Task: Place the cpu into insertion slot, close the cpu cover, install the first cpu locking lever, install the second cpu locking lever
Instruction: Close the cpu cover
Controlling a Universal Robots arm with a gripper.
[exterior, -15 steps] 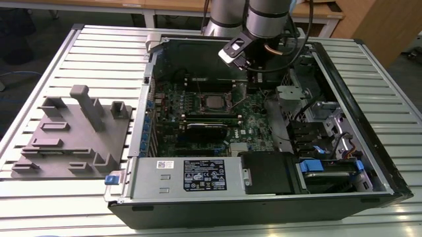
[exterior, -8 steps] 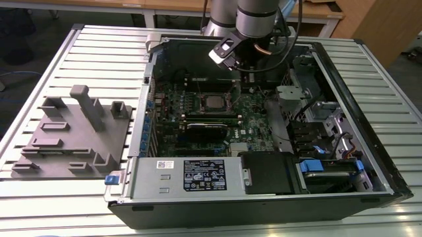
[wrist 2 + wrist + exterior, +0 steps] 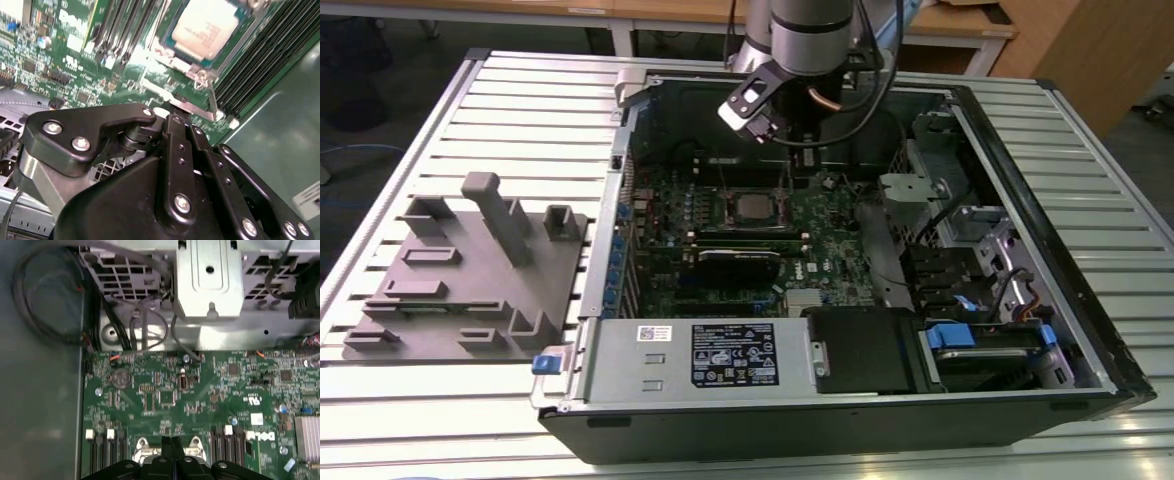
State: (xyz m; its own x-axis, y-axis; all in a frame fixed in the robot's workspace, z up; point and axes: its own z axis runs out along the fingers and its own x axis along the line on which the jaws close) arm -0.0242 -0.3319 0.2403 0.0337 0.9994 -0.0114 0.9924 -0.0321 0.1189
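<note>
**While the tool point(image 3: 172, 446) hangs clenched over the green board point(image 3: 165, 400)**

Where the open computer case point(image 3: 1067, 300) lies on the slatted bench point(image 3: 520, 110), we see the cpu point(image 3: 206, 25) seated silver face up in the insertion slot point(image 3: 726, 210). The tool's fingers are pressed together, gripping nothing. It hangs just beside the slot, close to a thin wire lever point(image 3: 212, 100) at the slot's edge. Whether the cpu cover is down, we cannot tell.

- White lettering on the green board point(image 3: 150, 425), near the fingers point(image 3: 167, 450).
- Faint print on the cpu point(image 3: 205, 25), just past the fingers; I can't read it.
- White label on the power supply point(image 3: 624, 385), well apart from them.
</note>
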